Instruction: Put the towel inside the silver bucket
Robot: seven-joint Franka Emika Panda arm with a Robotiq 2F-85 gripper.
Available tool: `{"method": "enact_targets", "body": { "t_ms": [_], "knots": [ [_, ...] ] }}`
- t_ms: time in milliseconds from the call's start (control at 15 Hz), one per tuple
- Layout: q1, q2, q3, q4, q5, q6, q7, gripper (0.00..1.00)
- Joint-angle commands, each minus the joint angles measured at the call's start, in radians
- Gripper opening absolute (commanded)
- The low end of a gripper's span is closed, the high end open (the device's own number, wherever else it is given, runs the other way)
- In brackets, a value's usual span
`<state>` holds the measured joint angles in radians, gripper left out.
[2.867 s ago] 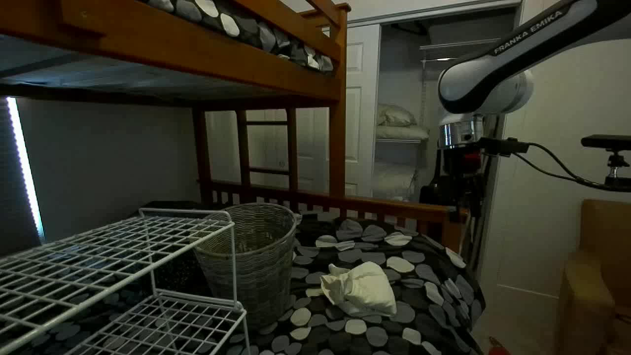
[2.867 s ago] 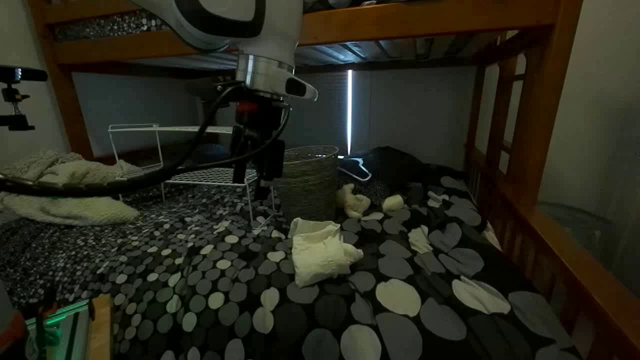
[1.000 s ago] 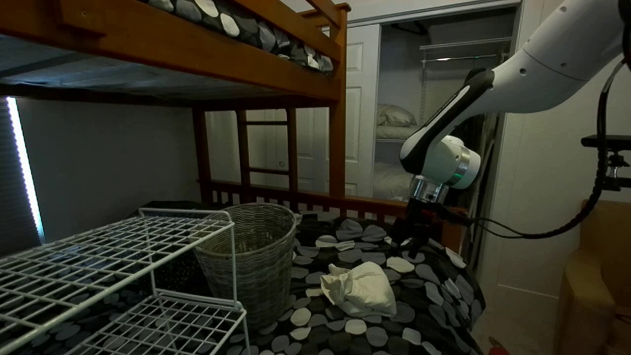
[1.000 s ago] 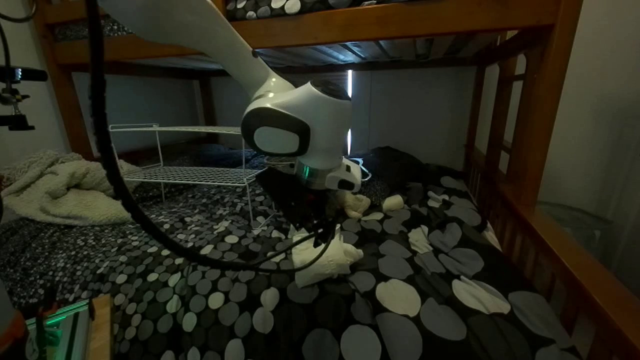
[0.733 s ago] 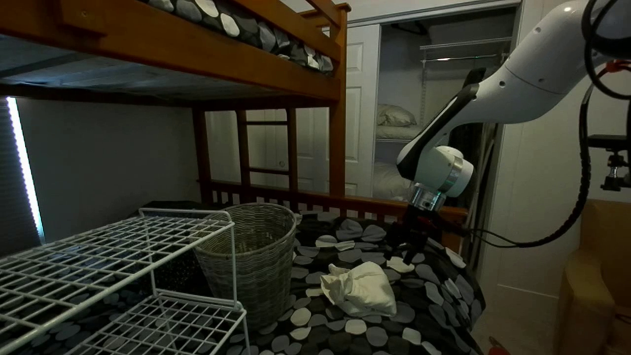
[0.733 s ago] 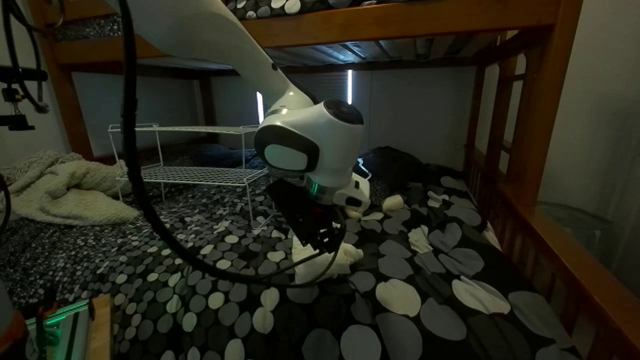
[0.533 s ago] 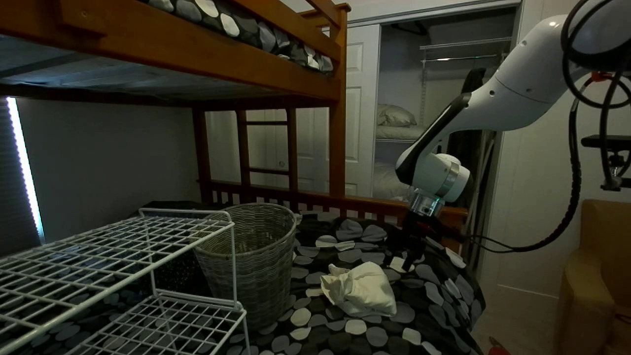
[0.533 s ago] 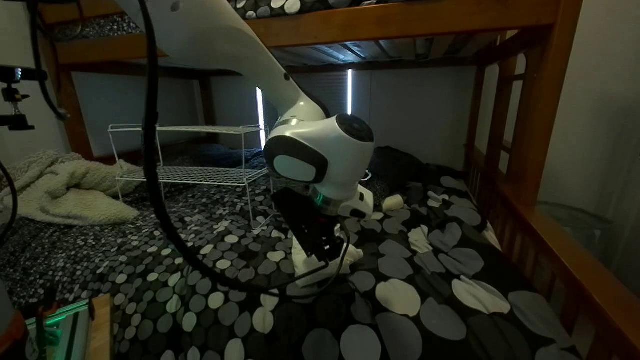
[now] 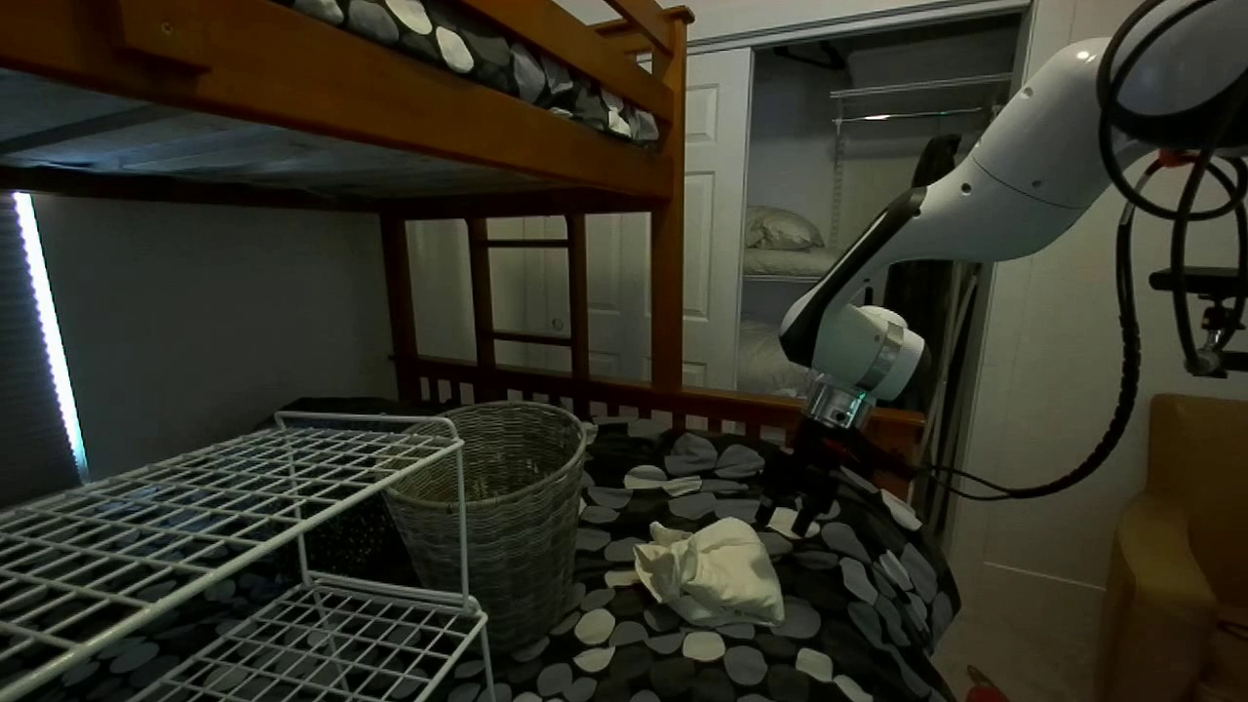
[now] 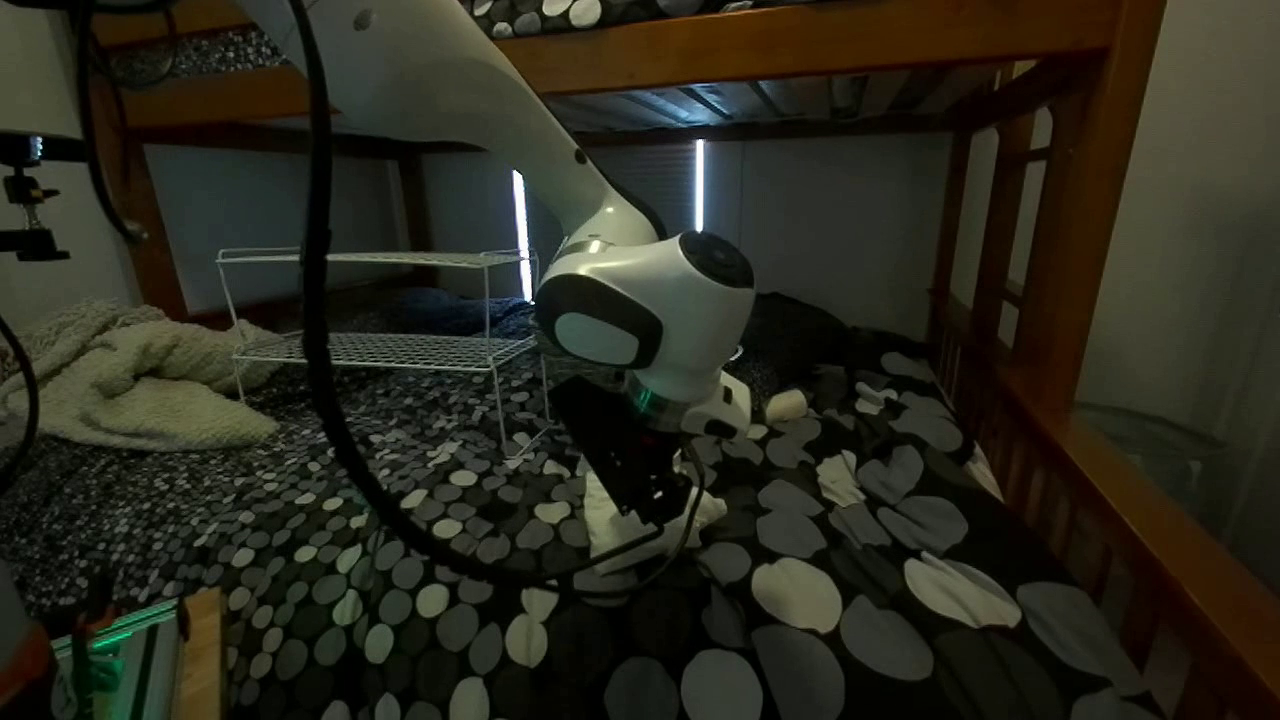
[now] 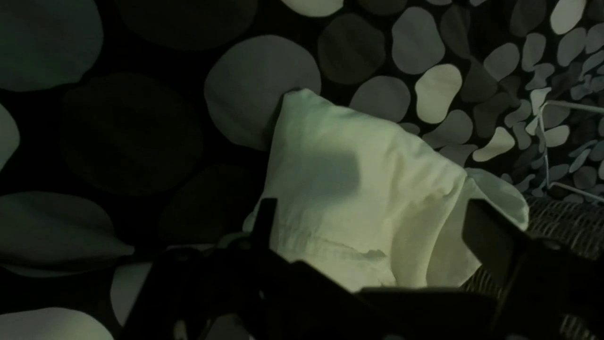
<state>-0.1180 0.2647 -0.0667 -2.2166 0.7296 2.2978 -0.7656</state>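
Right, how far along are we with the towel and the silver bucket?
Done: nothing of the transfer; the towel lies on the spotted bedding outside the silver bucket.
In hand: an approach, apparently; the claw is open, the towel showing between its fingers in the wrist view, ungripped.
Left: likely closing on it, then lifting and releasing it into the bucket's open top.

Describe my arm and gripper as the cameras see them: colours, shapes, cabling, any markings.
The arm is white, with rounded segments and black trim; an exterior view shows a dark-framed pale panel on a joint. A silvery collar leads to the black gripper, whose fingers look dark and blocky. A thick black ribbed cable hangs alongside. No lettering is legible.
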Motion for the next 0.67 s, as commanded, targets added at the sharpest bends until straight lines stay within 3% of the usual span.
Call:
{"method": "enact_targets", "body": {
  "t_ms": [0,600],
  "knots": [
    [-0.032,0.084,0.024,0.051,0.035,0.041,-0.015,1.00],
    [-0.108,0.272,0.104,0.199,0.155,0.035,-0.119,1.00]
  ]
}}
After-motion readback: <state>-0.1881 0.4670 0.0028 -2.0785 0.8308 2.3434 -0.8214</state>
